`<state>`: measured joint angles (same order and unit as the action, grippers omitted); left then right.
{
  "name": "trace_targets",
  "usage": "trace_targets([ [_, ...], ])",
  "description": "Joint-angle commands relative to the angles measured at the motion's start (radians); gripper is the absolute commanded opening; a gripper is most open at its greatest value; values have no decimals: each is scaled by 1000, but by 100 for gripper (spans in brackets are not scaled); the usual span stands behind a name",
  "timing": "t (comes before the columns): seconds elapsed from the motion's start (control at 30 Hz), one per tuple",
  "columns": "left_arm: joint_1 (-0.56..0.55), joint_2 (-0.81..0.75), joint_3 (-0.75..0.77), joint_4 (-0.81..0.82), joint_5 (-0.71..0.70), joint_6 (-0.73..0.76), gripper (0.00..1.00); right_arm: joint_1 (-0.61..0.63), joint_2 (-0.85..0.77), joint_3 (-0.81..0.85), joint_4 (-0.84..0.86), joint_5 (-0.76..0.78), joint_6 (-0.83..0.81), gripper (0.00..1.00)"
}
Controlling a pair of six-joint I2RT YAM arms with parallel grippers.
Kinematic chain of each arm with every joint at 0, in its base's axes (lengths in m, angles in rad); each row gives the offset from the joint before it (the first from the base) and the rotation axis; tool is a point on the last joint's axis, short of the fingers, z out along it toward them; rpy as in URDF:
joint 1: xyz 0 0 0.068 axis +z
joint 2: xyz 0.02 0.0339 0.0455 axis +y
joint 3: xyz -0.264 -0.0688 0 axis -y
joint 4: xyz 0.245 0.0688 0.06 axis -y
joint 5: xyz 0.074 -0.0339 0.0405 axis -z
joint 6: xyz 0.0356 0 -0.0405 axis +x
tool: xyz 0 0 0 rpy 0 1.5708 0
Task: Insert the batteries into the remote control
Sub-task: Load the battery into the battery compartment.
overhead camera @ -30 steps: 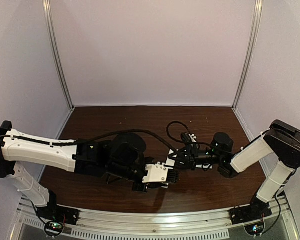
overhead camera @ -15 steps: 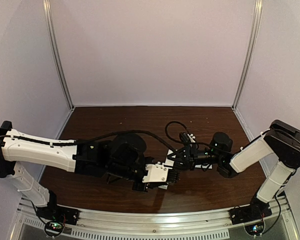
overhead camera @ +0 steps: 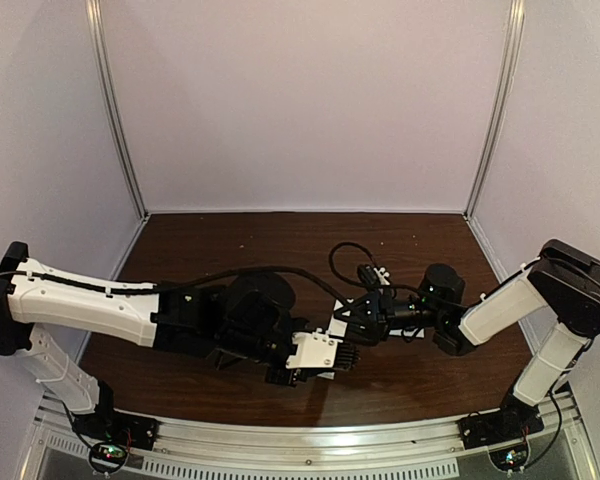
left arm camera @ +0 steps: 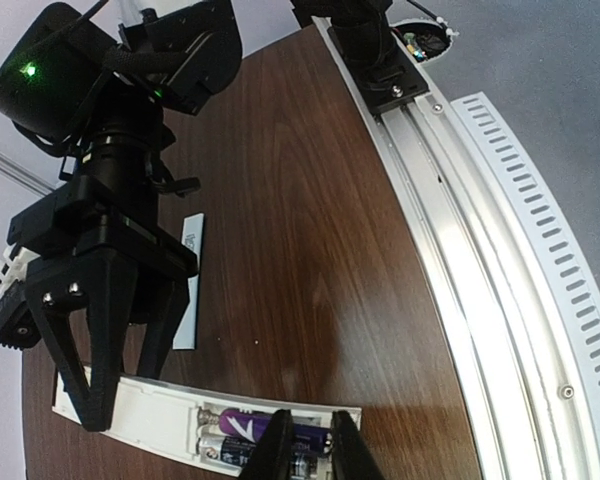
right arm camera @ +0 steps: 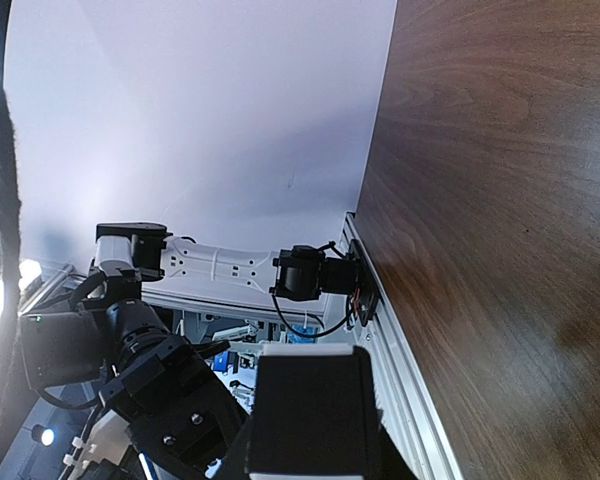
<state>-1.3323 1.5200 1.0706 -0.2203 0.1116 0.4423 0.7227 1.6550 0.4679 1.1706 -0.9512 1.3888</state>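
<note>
In the left wrist view the remote control (left arm camera: 150,420) is held above the brown table with its battery bay open. The bluish-purple battery (left arm camera: 235,423) and the dark battery (left arm camera: 220,447) lie side by side in the bay. My left gripper (left arm camera: 312,425) has its fingers almost together over the batteries' right ends, with a narrow gap between them. My right gripper (left arm camera: 120,398) straddles the remote's left end, one finger on each long side. In the top view the left gripper (overhead camera: 348,355) and the right gripper (overhead camera: 355,325) meet mid-table, and the remote is mostly hidden.
A thin flat white strip (left arm camera: 188,285) lies on the table just beyond the remote, under the right arm. The metal rail (left arm camera: 480,250) runs along the near table edge, as the top view also shows (overhead camera: 310,445). Pale walls (overhead camera: 300,100) enclose the table.
My right gripper has shifted slightly left, closer to the left gripper. The left arm has barely moved.
</note>
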Motion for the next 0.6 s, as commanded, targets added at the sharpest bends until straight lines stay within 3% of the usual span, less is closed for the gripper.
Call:
trace_targets([
  [0.0, 2, 20, -12, 36, -14, 12, 15, 8, -12, 21, 28, -15, -8, 0],
  [0.57, 47, 43, -38, 57, 13, -31, 11, 23, -20, 21, 96, -22, 29, 0],
])
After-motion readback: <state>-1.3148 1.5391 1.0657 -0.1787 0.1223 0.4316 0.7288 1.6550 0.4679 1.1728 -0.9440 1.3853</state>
